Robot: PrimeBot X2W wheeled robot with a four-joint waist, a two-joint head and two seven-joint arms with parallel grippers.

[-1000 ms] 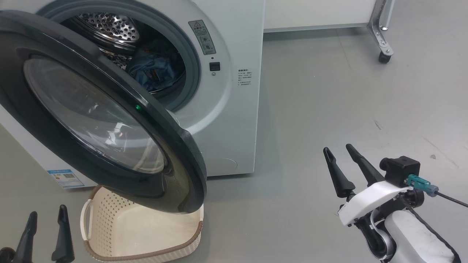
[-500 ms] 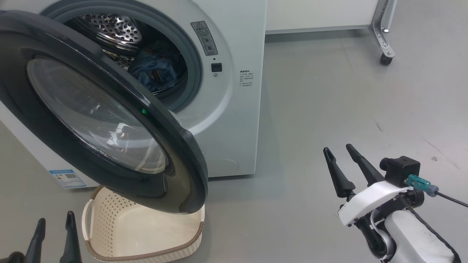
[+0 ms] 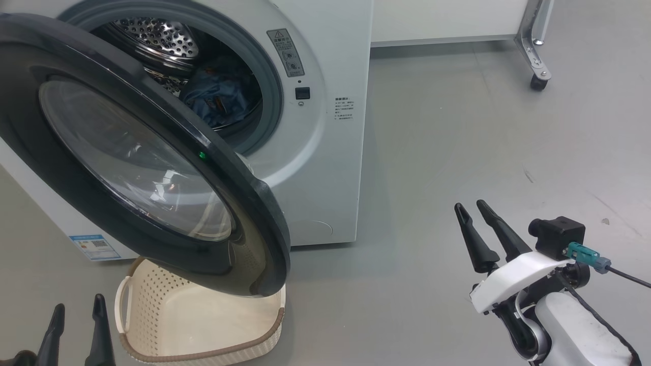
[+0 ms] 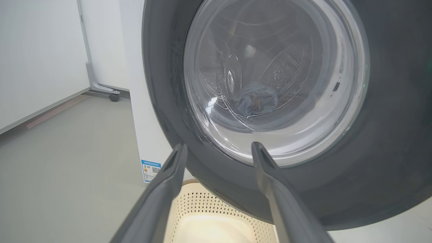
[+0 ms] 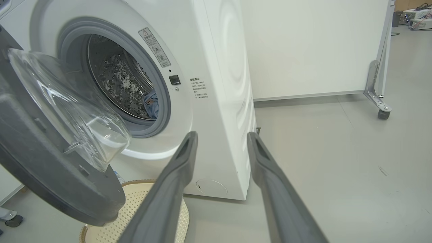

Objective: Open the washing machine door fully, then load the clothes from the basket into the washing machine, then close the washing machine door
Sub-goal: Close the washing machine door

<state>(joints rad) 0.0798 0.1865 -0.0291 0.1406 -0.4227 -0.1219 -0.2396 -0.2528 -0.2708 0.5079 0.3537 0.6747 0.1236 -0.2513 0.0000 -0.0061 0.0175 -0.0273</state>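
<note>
Two dark-fingered grippers hang low over the grey floor (image 3: 457, 142) in front of a front-loading washer. At the lower left of the head view, the left gripper (image 3: 78, 303) points straight up the frame. Its fingers are spread and hold nothing. Its wrist camera looks along them at the glass of the door. On the lower right, the right gripper (image 3: 470, 205) rises from a bent white wrist. Its fingers lean up and to the left with a narrow gap between them, and they too are empty. It hangs above bare floor, well apart from the machine.

Just beside the left gripper, the basket (image 3: 147, 292) sits on the floor against the foot of the washer, its cream bottom showing. The washing machine door (image 3: 244, 213) stands partly open, swung out from its hinge on the left. Its glossy black rim hangs over the back of the basket, and the bulging clear centre catches reflections of the room.

Behind the door is the washing machine (image 3: 330, 168), with a blue label sticker (image 3: 94, 246) low on its front. A grey gasket (image 3: 273, 101) rings the mouth of the perforated steel drum (image 3: 157, 38). The clothes (image 3: 218, 96), blue fabric with small orange marks, lie bunched inside the drum. Beyond the washer, a white panel (image 3: 442, 18) stands on a metal leg with a caster (image 3: 539, 81).
</note>
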